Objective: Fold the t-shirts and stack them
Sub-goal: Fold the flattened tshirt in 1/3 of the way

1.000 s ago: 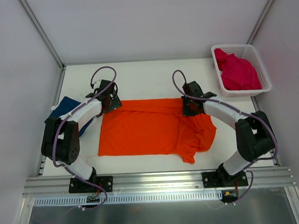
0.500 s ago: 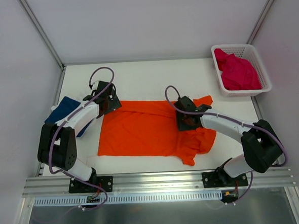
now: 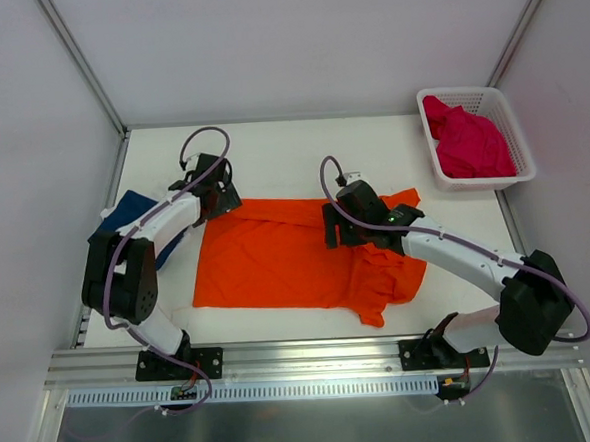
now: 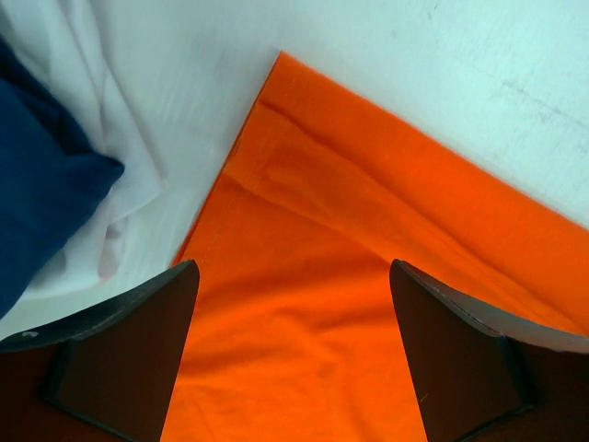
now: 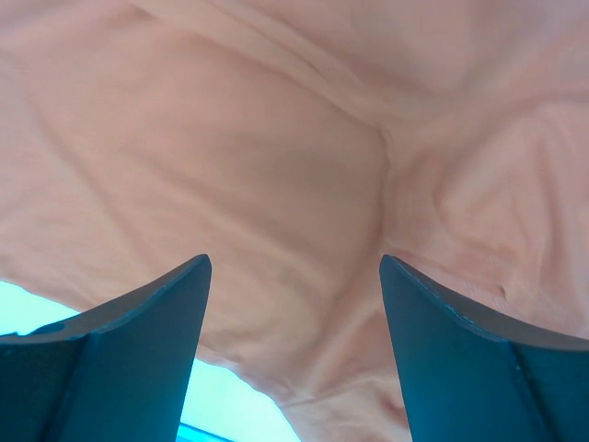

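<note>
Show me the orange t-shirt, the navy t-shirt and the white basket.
orange t-shirt [image 3: 277, 257]: top view, middle of its flat body.
navy t-shirt [image 3: 132, 209]: top view, on the uncovered far part.
white basket [image 3: 483, 181]: top view, on its near wall.

Orange t-shirt [image 3: 277, 260] lies spread flat centrally, navy t-shirt [image 3: 130, 211] bunched at left, magenta t-shirt [image 3: 471, 142] heaped far right.

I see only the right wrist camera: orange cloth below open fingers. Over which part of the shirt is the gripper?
Observer: The right gripper is over the orange shirt, near the middle of its far edge.
Operator: And the left gripper?
Observer: The left gripper is open above the shirt's far left corner.
Operator: Any other shirts?
Observer: A pink shirt lies in the basket at the far right.
</note>
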Tool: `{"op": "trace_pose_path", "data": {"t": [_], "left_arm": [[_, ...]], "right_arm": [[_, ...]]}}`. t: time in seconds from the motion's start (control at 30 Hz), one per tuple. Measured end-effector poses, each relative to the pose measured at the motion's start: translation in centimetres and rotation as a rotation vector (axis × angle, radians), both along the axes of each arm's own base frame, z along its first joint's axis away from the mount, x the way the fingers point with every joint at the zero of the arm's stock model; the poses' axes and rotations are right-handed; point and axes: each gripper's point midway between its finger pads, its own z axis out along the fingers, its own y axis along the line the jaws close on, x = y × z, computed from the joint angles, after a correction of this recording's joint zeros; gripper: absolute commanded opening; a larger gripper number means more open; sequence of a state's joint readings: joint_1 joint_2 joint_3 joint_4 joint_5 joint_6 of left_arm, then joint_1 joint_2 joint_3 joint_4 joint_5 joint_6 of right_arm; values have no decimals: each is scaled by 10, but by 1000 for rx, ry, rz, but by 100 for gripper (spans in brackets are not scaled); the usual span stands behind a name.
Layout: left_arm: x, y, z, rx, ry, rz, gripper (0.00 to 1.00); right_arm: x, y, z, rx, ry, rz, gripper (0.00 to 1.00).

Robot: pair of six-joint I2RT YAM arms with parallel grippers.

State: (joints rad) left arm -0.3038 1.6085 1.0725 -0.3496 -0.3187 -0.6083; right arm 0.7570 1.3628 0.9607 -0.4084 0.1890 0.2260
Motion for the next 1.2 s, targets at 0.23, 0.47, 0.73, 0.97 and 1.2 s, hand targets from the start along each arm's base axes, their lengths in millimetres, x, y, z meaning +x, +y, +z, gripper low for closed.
{"op": "trace_pose_path", "data": {"t": [0.23,0.47,0.73,0.97,1.2], "left_arm": [[33,-4,-23,44,38,-5,81],[41,1,-44,81,81,13,79],[46,7,-40,113,63,30,79],[57,6,-35,123,43,21,74],[54,9,-40,137,64,25,67]], "right_arm": [[9,14,12,62,-48,21,75],[-6,-1,-2,36,-30,20,73],[-6,-2,-3,34,-33,21,72],[-6,-2,-12,21,-19,20,71],[-6,-3,-12,19,-21,17,70]]}}
